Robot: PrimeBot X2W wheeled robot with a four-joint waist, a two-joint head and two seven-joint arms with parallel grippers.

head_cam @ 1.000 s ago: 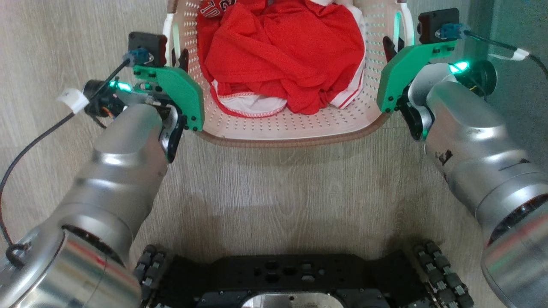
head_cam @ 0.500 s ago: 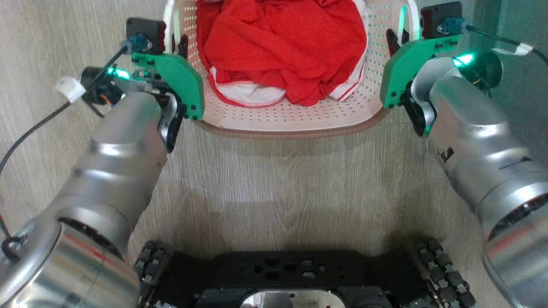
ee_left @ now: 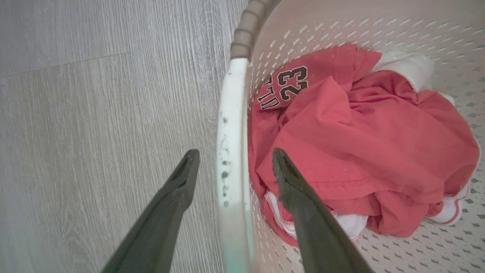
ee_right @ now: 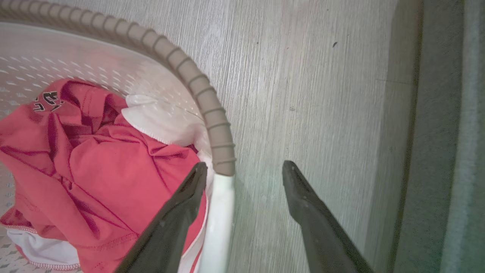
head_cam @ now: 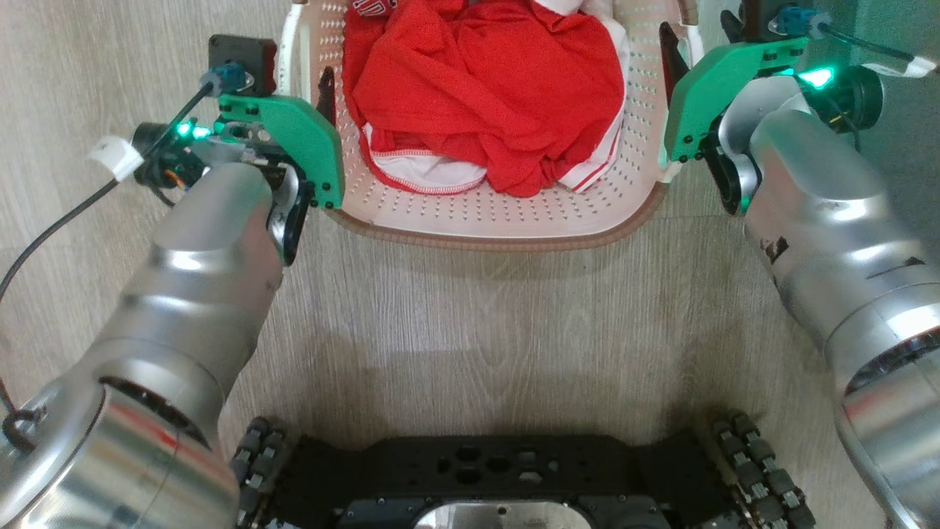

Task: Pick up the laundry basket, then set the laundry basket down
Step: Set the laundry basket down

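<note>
— What is lying under everything?
— Pale grey wood-grain plank flooring (head_cam: pixel 470 308) is running across the room, and the robot's black wheeled base (head_cam: pixel 499 470) is standing on it at the near edge.
— And where is the basket sitting?
— The small rounded cream plastic laundry basket (head_cam: pixel 499 213), with perforated walls and a brown woven-look rim (ee_right: pixel 197 87), is sitting on that floor just ahead of the base. It is lying between the silver left arm (head_cam: pixel 191 294) and the silver right arm (head_cam: pixel 822 235).
— Is anything lying in it?
— A crumpled red jersey (head_cam: pixel 485 95) printed with a 23 is heaping up in the middle. A white garment with red trim (head_cam: pixel 433 170) is peeking out beneath it on the near side.
— Are the hands gripping?
— No. The left gripper (ee_left: pixel 235 151) is hanging with its two dark fingers spread apart, straddling the white left side handle (ee_left: pixel 229 197). One finger is hanging outside over the floor, the other inside over the jersey, neither pressing the handle. The right gripper (ee_right: pixel 245 163) is standing parted too, with the white right side handle (ee_right: pixel 218 223) running between its fingers. Its inner finger is hanging close beside the handle, its outer one hanging well clear over the floor.
</note>
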